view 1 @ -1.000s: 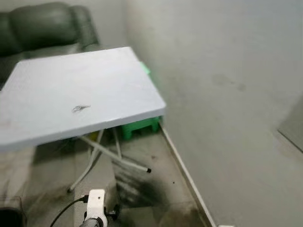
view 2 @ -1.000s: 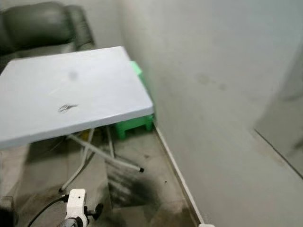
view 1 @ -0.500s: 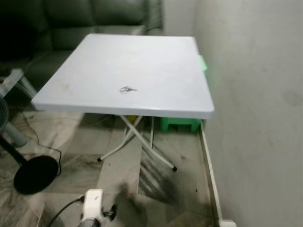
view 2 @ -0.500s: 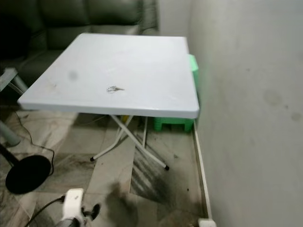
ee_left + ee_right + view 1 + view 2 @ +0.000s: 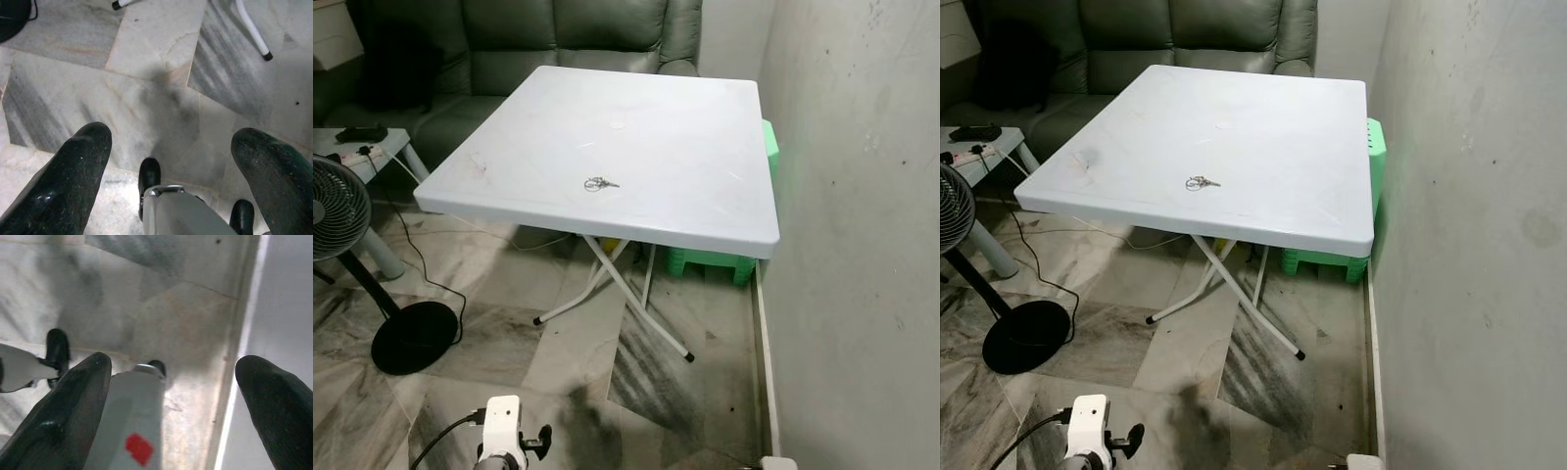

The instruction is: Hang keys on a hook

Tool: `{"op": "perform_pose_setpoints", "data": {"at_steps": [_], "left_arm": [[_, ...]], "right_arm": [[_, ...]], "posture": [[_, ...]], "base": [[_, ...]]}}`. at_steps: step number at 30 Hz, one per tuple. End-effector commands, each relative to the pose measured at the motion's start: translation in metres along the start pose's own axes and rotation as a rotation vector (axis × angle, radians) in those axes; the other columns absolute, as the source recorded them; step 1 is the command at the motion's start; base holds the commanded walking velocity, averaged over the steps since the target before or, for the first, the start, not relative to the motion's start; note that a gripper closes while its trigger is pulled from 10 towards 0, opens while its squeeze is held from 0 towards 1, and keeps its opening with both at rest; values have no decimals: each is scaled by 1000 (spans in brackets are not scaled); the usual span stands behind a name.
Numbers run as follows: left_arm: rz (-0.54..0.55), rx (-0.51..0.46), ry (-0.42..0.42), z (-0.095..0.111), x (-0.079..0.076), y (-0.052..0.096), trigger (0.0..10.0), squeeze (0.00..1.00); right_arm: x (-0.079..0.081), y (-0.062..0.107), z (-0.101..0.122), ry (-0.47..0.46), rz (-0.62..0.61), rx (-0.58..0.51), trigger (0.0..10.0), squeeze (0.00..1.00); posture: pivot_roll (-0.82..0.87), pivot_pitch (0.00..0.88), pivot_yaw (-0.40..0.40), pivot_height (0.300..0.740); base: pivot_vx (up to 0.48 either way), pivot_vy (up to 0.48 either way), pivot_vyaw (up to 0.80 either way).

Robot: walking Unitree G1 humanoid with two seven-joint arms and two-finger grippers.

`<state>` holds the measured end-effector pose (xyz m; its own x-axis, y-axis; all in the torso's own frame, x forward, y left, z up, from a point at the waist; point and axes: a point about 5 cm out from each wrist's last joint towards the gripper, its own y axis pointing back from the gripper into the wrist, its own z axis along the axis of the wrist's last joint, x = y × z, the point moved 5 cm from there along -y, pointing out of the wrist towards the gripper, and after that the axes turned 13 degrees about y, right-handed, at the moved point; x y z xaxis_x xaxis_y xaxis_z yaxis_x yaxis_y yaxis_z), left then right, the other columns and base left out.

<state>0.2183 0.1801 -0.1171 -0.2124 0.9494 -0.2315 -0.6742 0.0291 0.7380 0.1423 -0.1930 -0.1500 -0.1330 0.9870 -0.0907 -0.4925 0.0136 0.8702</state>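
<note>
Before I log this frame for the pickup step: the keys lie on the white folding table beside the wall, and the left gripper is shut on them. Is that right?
Not quite. The keys do lie on the white folding table beside the wall, as the left eye view shows. But the left gripper is open and holds nothing; the left wrist view shows it hanging low over the marble floor.

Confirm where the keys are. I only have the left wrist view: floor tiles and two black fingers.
Observer: The keys lie on the white folding table ahead, near the middle of its front half.
Operator: Left gripper holding anything?
Observer: No. The left gripper is open and points down at the marble floor.
Operator: Right side?
Observer: The right gripper is open too, beside the wall.
Operator: Anything near the table?
Observer: A standing fan is on its left, a green stool beneath it by the wall.
</note>
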Motion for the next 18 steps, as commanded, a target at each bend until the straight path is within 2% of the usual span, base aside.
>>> {"op": "perform_pose_setpoints", "data": {"at_steps": [1, 18], "left_arm": [[10, 4, 8, 0, 5, 1, 10000, 0], [5, -1, 13, 2, 3, 0, 10000, 0]], "right_arm": [[-3, 1, -2, -18, -12, 6, 10000, 0], [-1, 1, -4, -32, -12, 14, 10000, 0]], "posture": [[-16, 0, 18, 740], [-19, 0, 23, 740]], "base": [[0, 375, 0], [0, 469, 0]]}}
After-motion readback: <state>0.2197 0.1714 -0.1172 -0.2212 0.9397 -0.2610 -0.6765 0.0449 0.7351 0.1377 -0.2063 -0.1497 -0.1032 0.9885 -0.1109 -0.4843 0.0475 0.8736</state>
